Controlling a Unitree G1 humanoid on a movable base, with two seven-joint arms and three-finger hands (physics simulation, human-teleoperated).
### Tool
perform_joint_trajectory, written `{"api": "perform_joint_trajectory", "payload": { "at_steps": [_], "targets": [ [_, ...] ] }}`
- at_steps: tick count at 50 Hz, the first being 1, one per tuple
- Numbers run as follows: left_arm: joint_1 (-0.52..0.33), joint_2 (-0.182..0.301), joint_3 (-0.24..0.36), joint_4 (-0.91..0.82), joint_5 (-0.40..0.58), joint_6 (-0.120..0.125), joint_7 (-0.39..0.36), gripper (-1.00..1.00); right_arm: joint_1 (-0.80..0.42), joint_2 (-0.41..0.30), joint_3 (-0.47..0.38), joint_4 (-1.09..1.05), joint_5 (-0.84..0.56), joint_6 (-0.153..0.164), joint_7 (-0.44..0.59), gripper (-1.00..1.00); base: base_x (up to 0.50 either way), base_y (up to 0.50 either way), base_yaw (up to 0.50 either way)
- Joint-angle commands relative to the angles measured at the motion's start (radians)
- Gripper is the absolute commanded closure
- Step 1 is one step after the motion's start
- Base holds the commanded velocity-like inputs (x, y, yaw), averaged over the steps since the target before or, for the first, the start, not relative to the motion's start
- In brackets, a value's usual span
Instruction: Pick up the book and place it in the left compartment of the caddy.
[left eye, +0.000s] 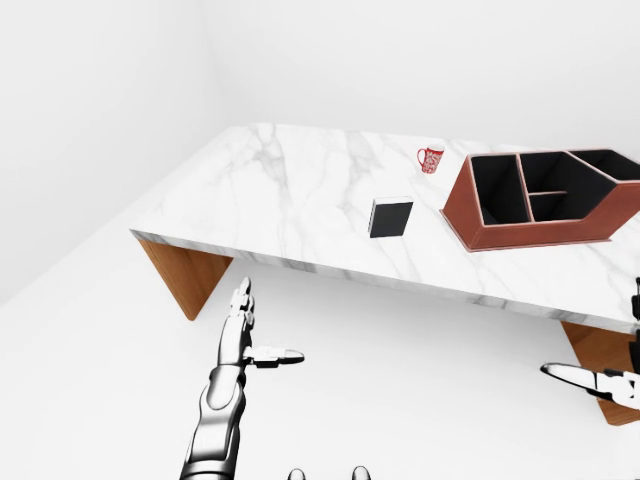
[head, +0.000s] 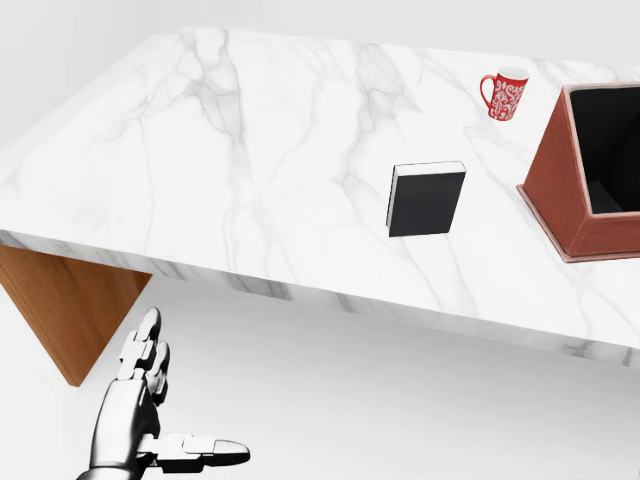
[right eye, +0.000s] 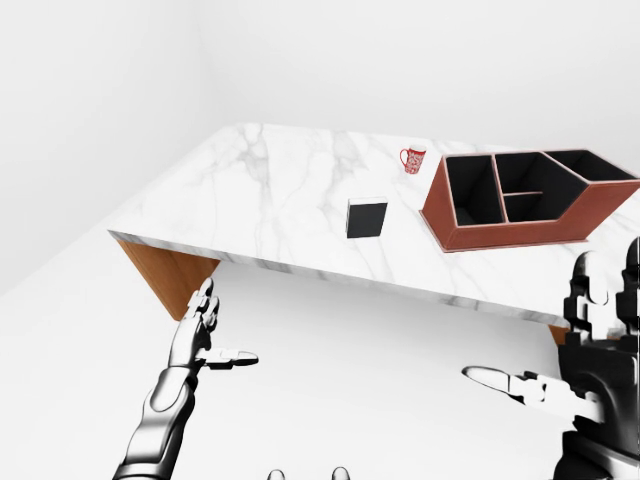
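Observation:
A black book (head: 427, 198) with a white page edge stands upright on the marble table (head: 220, 150), to the left of the red-brown caddy (right eye: 520, 198). The caddy has black compartments; its left one (right eye: 470, 192) is a long open slot. My left hand (head: 150, 400) hangs open below the table's near edge, far from the book. My right hand (right eye: 575, 365) is open too, low at the right of the right-eye view, below the table edge. It is out of the head view.
A red patterned mug (head: 505, 94) stands on the table above the book, near the caddy's corner. A wooden table leg (head: 60, 300) shows under the left edge. White floor lies between me and the table.

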Motion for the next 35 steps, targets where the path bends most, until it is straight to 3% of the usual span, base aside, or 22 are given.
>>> {"api": "perform_joint_trajectory", "payload": {
  "at_steps": [1, 4, 10, 11, 20, 25, 35],
  "targets": [
    [-0.002, 0.001, 0.000, 0.009, 0.010, 0.000, 0.010, -1.00, 0.008, -0.016, -0.163, -0.010, 0.096, 0.000, 0.042, -1.00, 0.00, 0.00, 0.00],
    [0.007, -0.001, -0.004, -0.008, 0.018, 0.000, 0.014, -1.00, 0.015, -0.033, -0.238, 0.061, 0.144, 0.000, 0.062, -1.00, 0.00, 0.00, 0.00],
    [0.007, -0.001, -0.005, -0.009, 0.019, 0.000, 0.014, -1.00, 0.016, -0.041, -0.257, 0.080, 0.161, 0.000, 0.066, -1.00, 0.00, 0.00, 0.00],
    [0.001, 0.000, -0.004, 0.003, 0.020, 0.000, 0.016, -1.00, 0.010, -0.072, -0.313, 0.155, 0.207, 0.000, 0.064, -1.00, 0.00, 0.00, 0.00],
    [0.009, -0.001, -0.004, -0.014, 0.007, 0.000, 0.008, -1.00, 0.028, -0.135, -0.418, 0.214, 0.291, 0.000, 0.054, -1.00, 0.00, 0.00, 0.00],
    [0.005, -0.001, -0.005, -0.002, 0.011, 0.000, 0.006, -1.00, 0.037, -0.220, -0.534, 0.279, 0.385, 0.000, 0.041, -1.00, 0.00, 0.00, 0.00],
    [0.006, 0.000, -0.001, -0.009, 0.002, 0.000, 0.005, -1.00, 0.056, -0.313, -0.659, 0.386, 0.441, 0.000, 0.059, -1.00, 0.00, 0.00, 0.00]
  ]
}}
